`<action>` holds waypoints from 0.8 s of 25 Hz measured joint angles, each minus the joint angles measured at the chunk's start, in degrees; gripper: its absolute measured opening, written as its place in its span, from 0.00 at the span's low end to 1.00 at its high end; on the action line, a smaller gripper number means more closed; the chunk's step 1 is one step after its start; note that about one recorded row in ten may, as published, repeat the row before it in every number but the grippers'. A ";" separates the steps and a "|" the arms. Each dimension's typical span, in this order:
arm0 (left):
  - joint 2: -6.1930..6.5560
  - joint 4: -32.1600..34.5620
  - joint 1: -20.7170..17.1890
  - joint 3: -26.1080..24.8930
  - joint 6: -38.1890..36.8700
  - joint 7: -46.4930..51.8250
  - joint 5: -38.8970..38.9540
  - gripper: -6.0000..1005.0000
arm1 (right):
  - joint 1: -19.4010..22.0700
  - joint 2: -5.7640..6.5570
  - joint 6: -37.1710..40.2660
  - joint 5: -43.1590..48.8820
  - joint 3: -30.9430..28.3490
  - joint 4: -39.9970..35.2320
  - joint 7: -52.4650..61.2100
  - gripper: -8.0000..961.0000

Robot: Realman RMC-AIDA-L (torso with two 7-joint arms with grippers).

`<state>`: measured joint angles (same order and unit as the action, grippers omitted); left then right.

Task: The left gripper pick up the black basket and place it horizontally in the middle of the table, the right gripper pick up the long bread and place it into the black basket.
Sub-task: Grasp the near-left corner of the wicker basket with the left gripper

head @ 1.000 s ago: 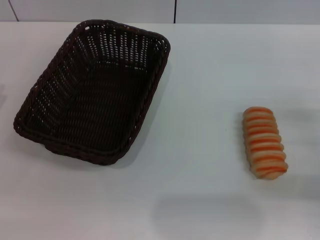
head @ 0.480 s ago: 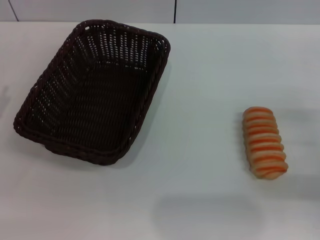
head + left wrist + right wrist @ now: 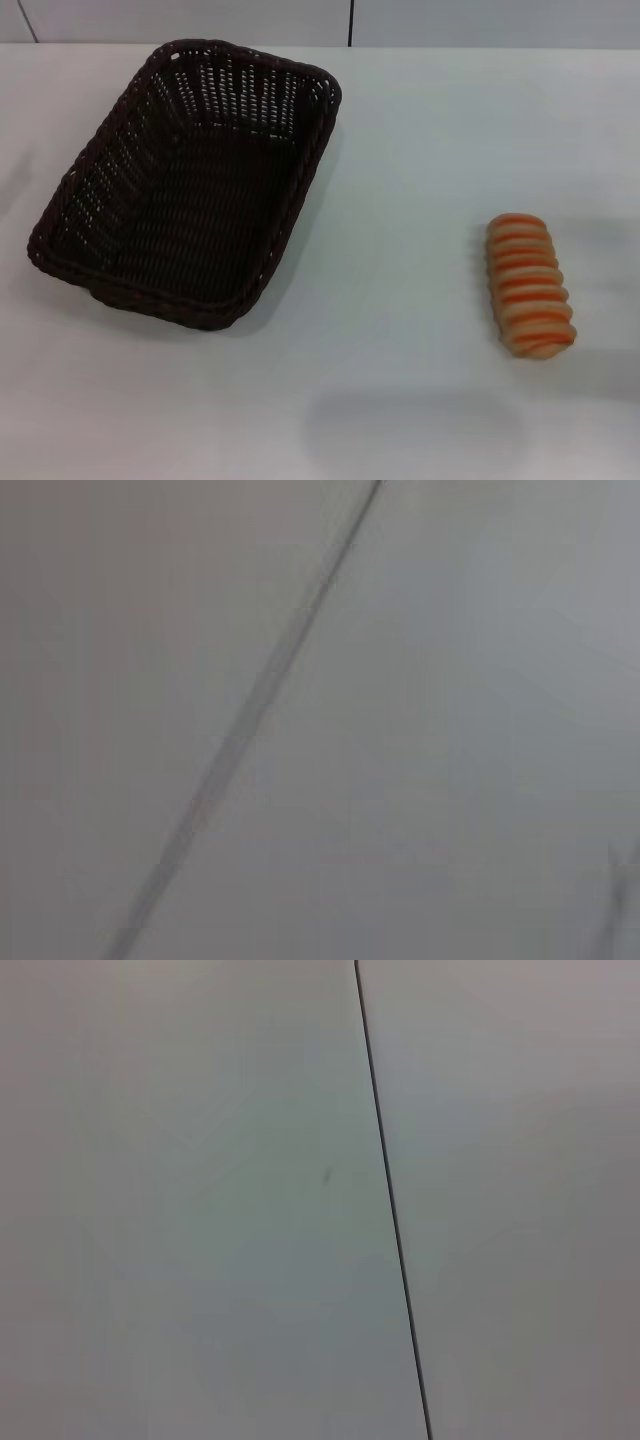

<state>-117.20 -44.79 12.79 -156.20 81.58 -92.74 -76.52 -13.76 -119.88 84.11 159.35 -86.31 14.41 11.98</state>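
The black basket [image 3: 190,180] is a large dark woven wicker tray. It lies empty and slantwise on the left half of the white table [image 3: 400,150] in the head view. The long bread [image 3: 528,285], a tan loaf with orange stripes, lies on the table at the right, well apart from the basket. Neither the left gripper nor the right gripper shows in any view. The two wrist views show only a plain pale surface with a thin dark seam.
A pale wall with a dark vertical seam [image 3: 350,22] runs behind the table's far edge. A faint soft shadow [image 3: 410,425] lies on the table near the front.
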 joint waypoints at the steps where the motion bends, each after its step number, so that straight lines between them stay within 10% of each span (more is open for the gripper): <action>1: 0.00 0.00 0.00 0.00 0.00 0.00 0.00 0.77 | 0.01 0.00 -0.01 0.00 0.00 0.00 0.06 0.72; 3: 1.54 -17.96 0.22 5.54 -1.93 21.40 -13.05 0.77 | 0.02 0.00 -0.01 0.00 0.00 0.00 0.25 0.72; 8: 1.12 -31.73 1.97 7.21 -1.98 33.72 -25.38 0.77 | -0.11 0.00 0.00 0.00 0.00 0.00 0.33 0.72; 20: -0.21 -50.24 5.45 20.70 -1.41 54.41 -52.74 0.76 | -0.42 0.00 0.05 0.00 0.00 0.42 0.33 0.72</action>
<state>-117.40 -95.03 18.25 -135.50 80.17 -38.33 -129.25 -14.18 -119.88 84.16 159.35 -86.31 14.83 12.31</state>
